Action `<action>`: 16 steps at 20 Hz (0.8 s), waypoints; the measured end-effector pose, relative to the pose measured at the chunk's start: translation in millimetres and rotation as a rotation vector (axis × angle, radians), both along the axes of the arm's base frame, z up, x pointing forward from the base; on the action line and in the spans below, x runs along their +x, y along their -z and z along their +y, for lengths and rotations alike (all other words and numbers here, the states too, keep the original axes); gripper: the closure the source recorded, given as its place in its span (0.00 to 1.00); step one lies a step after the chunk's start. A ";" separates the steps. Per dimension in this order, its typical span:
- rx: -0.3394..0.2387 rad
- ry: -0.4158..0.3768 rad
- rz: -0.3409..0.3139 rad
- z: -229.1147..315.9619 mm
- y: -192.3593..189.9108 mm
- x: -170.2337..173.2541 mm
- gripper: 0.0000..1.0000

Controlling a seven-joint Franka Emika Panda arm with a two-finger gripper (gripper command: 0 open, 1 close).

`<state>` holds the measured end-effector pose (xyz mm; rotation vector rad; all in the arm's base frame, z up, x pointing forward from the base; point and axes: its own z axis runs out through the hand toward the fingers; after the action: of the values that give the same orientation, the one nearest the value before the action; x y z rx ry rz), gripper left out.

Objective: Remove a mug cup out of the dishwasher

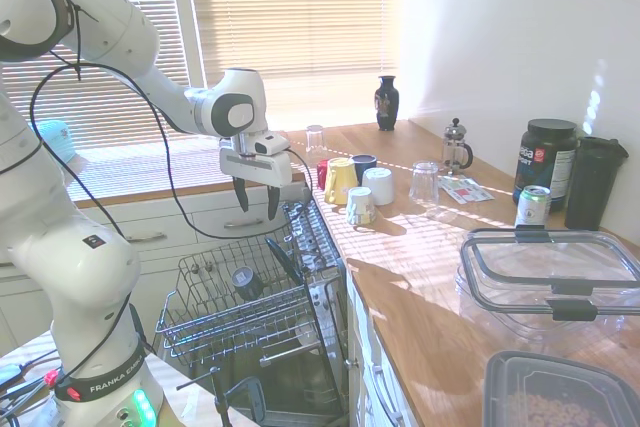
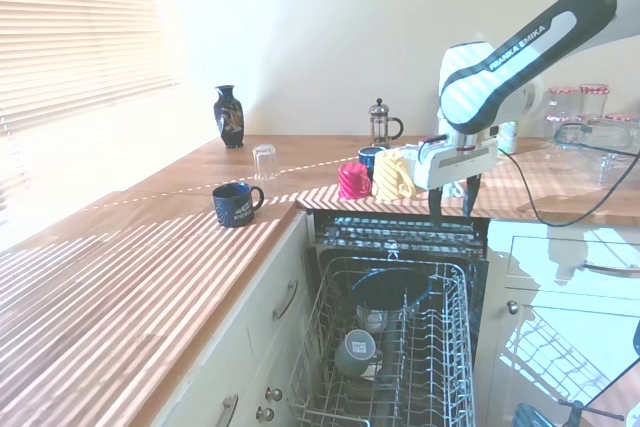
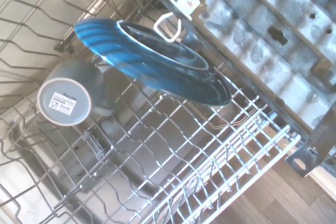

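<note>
Approach step; no grasp made. The gripper (image 1: 256, 198) hangs above the pulled-out dishwasher rack (image 1: 200, 322), fingers spread and empty, well clear of the load. The mug cup (image 2: 357, 351) sits upturned in the rack, pale labelled base (image 3: 64, 102) facing up, just beside a tilted blue plate (image 3: 152, 59). A navy mug (image 2: 236, 203) stands on the wooden counter (image 2: 130, 267), not concerned. Judgement: the next move calls for a descent offset toward the mug cup, fingers straddling its wall, clear of plate and tines.
</note>
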<state>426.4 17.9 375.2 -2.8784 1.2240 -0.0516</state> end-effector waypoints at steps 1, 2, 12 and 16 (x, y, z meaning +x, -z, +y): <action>0.000 0.000 -0.002 0.0 0.3 0.3 0.00; -0.001 -0.001 -0.010 -0.3 -0.4 1.0 0.00; -0.110 -0.210 -0.063 62.1 60.1 -6.8 0.00; -0.126 -0.330 -0.056 108.0 99.9 -13.5 0.00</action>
<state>412.9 125.9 275.3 -3.1212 0.7488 -0.2109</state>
